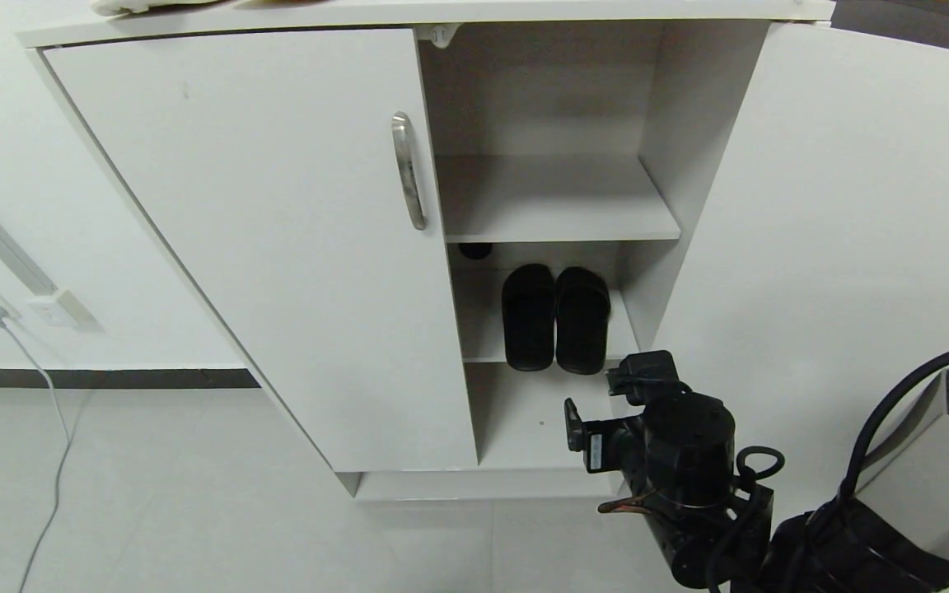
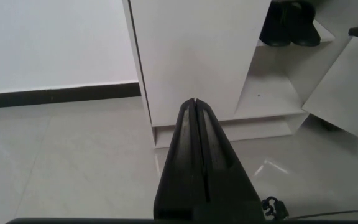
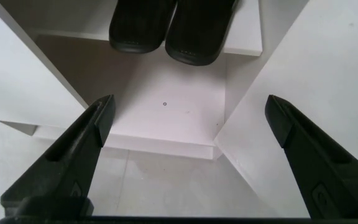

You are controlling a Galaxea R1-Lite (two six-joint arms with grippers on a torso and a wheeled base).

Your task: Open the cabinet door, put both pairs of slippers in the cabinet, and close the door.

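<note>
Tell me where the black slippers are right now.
In the head view, the black slippers sit side by side on the lower shelf of the cabinet, in its open right-hand compartment, just above the right gripper.

I've got the white cabinet (image 1: pixel 244 247) standing on the pale tiled floor (image 1: pixel 194 511), its right side open to me. On the middle shelf (image 1: pixel 483 329) a pair of black slippers (image 1: pixel 555 317) lies side by side, touching, with the near ends poking just past the front edge. At eleven o'clock from them, far back, there's a small dark thing (image 1: pixel 474 249); I can't tell what it is. Up on the cabinet top (image 1: pixel 524 10), towards ten o'clock, something cream-coloured (image 1: pixel 145 5) lies. Out at nine o'clock from the cabinet, a grey cable (image 1: pixel 54 461) trails along the floor.
</note>
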